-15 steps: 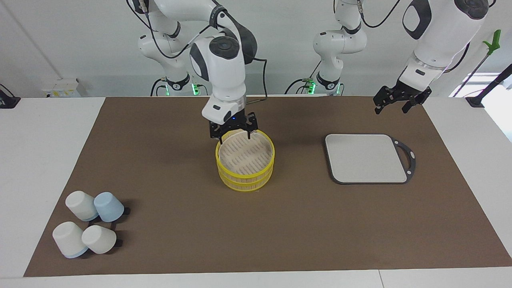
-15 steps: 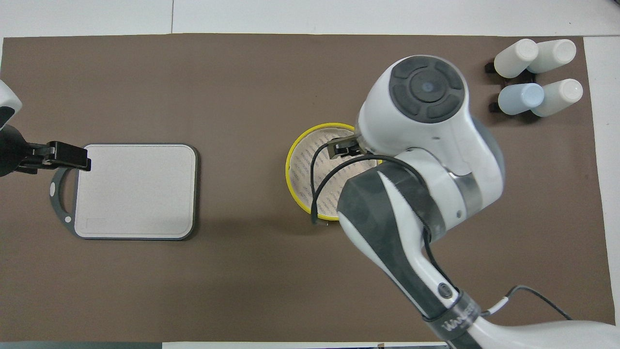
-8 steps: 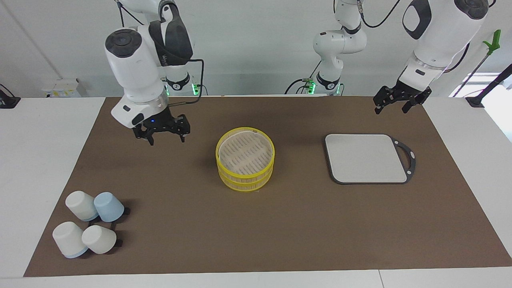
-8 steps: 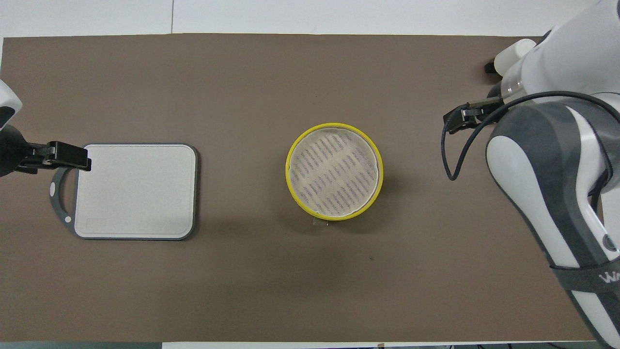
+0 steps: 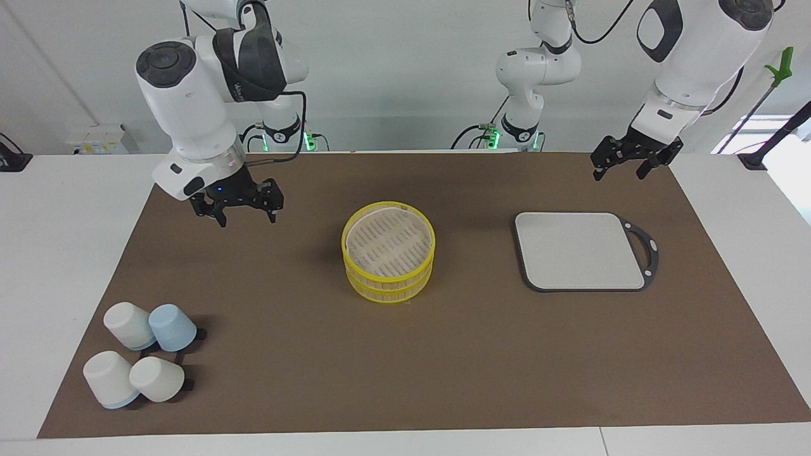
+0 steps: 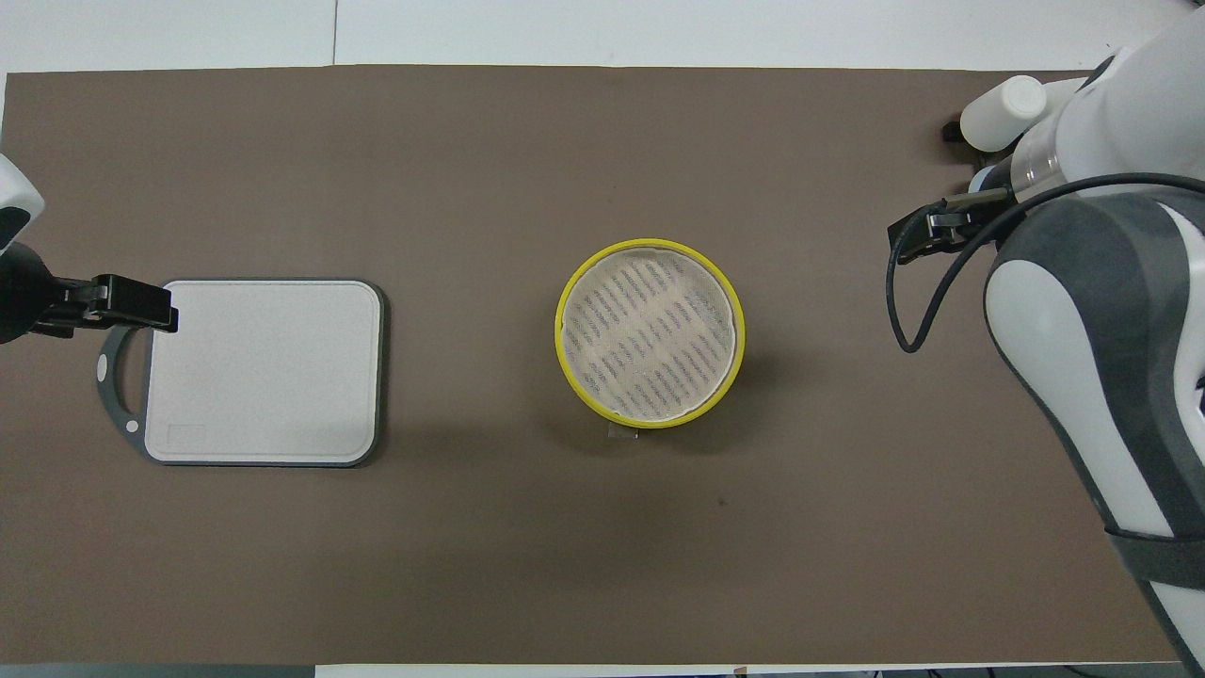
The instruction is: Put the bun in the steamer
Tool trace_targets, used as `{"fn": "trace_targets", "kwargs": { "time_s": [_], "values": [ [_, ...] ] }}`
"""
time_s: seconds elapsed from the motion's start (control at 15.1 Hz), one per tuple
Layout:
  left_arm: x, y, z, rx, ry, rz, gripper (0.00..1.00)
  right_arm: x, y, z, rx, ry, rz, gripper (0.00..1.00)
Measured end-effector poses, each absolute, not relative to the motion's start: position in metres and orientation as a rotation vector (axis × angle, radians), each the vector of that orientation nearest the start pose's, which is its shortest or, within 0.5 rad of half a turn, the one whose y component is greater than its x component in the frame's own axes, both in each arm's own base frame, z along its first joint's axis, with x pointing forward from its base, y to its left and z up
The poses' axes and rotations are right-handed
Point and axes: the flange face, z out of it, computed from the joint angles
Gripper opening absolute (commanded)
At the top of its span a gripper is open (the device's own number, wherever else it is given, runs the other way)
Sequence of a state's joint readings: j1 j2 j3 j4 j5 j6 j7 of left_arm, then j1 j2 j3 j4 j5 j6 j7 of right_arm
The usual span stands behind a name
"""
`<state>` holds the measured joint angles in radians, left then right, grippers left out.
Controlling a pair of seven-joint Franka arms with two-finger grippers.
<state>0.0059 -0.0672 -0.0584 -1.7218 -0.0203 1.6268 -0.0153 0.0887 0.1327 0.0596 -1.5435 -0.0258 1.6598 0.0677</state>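
Observation:
The steamer (image 5: 388, 251) stands in the middle of the brown mat, and also shows in the overhead view (image 6: 650, 330). Its top slatted floor is bare in both views. No bun shows anywhere: not in the steamer, on the mat or in a gripper. My right gripper (image 5: 247, 215) hangs open and empty above the mat, between the steamer and the right arm's end of the table; it also shows in the overhead view (image 6: 927, 235). My left gripper (image 5: 619, 172) waits open and empty above the mat's corner near the grey board's handle; it also shows in the overhead view (image 6: 127, 303).
A flat grey board (image 5: 580, 250) with a black handle lies toward the left arm's end, also in the overhead view (image 6: 264, 372). Several white and blue cups (image 5: 142, 361) lie tipped at the right arm's end, farther from the robots than the steamer.
My right gripper has left the steamer's rim and swung away toward the right arm's end of the table, rising a little. The left arm has not moved.

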Motion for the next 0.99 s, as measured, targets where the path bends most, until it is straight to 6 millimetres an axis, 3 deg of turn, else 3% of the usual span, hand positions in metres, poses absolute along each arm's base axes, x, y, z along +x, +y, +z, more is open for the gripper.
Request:
{"fn": "trace_targets", "kwargs": {
  "time_s": [0.2,0.46,0.66,0.99],
  "values": [
    [0.535,-0.031,0.595,-3.156,0.055,0.044,1.00,0.569,0.079,0.596,-3.163,-0.126,0.046,1.00],
    [0.535,-0.031,0.595,-3.156,0.055,0.044,1.00,0.557,0.059,0.575,-3.140,-0.143,0.071,1.00],
    [0.535,-0.031,0.595,-3.156,0.055,0.043,1.00,0.558,0.059,0.565,-3.140,-0.145,0.067,1.00],
    [0.535,-0.031,0.595,-3.156,0.055,0.043,1.00,0.559,0.059,0.564,-3.139,-0.146,0.053,1.00]
  ]
}}
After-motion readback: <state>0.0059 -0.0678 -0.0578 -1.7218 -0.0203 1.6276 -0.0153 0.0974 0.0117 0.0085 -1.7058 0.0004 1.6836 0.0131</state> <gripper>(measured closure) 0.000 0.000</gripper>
